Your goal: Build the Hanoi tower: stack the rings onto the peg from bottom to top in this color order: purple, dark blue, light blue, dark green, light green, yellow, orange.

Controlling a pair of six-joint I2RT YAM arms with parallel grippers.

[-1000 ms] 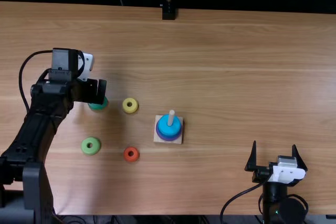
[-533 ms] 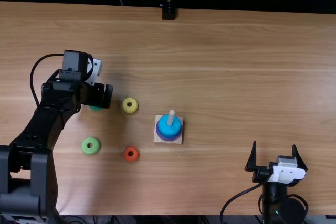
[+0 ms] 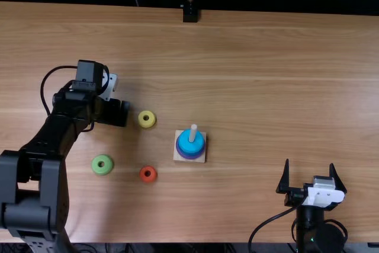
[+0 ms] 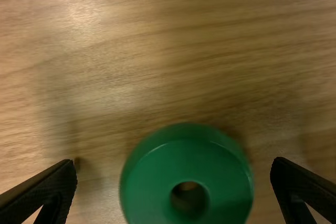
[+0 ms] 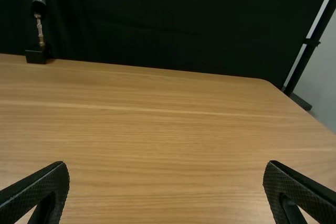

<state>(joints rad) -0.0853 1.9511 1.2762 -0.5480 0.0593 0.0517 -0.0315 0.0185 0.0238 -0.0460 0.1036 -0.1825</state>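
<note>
- We judge the tower to be about three rings along: light blue (image 3: 188,137) sits uppermost on the peg (image 3: 193,131), with purple (image 3: 189,156) showing beneath it.
- We can't pick out dark blue as a band of its own; going by the colour order, we take it to be in the stack.
- The base (image 3: 202,159) stands about midway between the left and right edges of the bench (image 3: 266,75), somewhat closer to the near edge than the far.
- Four rings remain for us: dark green, light green, yellow, orange.
- Dark green (image 4: 184,153) comes next; it lies flat on the bench toward the left edge, between the spread fingers of our left hand (image 4: 176,162), gripped by neither.
- Light green (image 3: 102,171) and orange (image 3: 148,179) lie on the near-edge side of yellow (image 3: 147,124), all loose and apart, left of the base.
- Our right hand (image 3: 310,163) is spread and empty by the near right corner.
- We reckon the next move is to close on dark green, lift it and thread it over the peg.
</note>
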